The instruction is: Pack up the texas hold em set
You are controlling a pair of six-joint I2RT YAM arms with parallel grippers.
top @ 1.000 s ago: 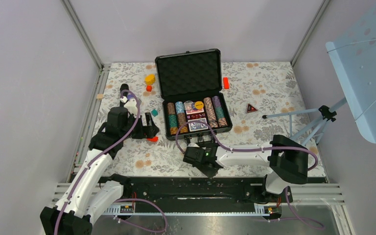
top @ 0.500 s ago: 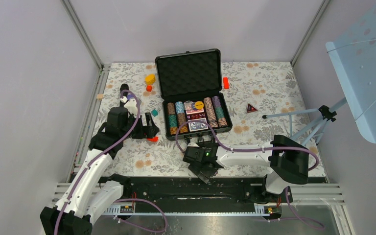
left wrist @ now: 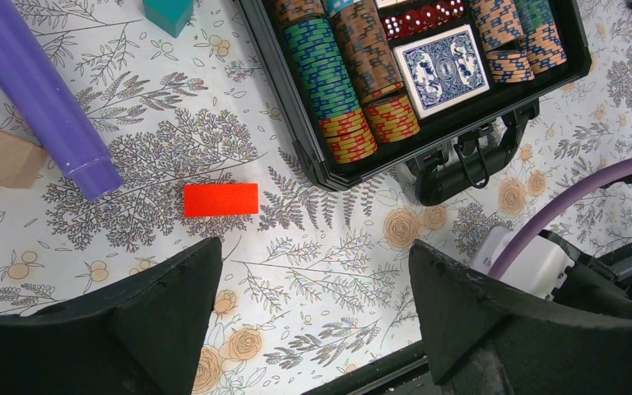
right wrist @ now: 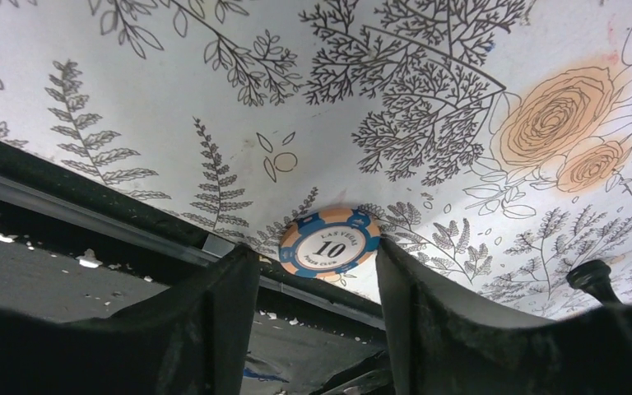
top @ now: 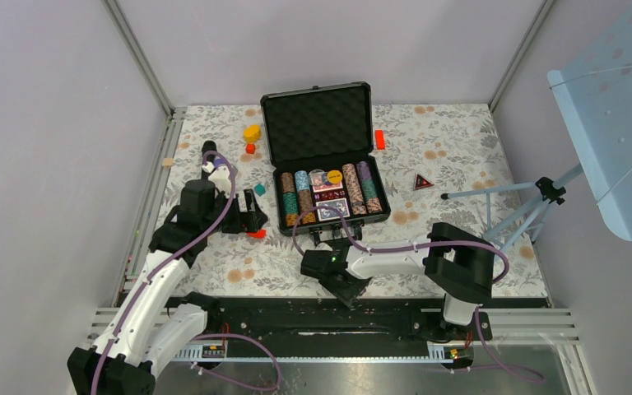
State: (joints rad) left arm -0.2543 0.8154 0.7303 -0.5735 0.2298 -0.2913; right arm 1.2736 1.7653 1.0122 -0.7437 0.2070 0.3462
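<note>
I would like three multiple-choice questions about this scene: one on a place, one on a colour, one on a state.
1. The loose chip marked 10 lies: A) in the case; B) on the table between the right fingers; C) in the left fingers.
2. The flat block ahead of the left fingers is: A) red; B) yellow; C) teal.
3. The case's lid is: A) shut; B) removed; C) open.
Answers: 1 B, the right wrist view shows it there; 2 A, it is plainly red; 3 C, its inside is in plain sight.
</note>
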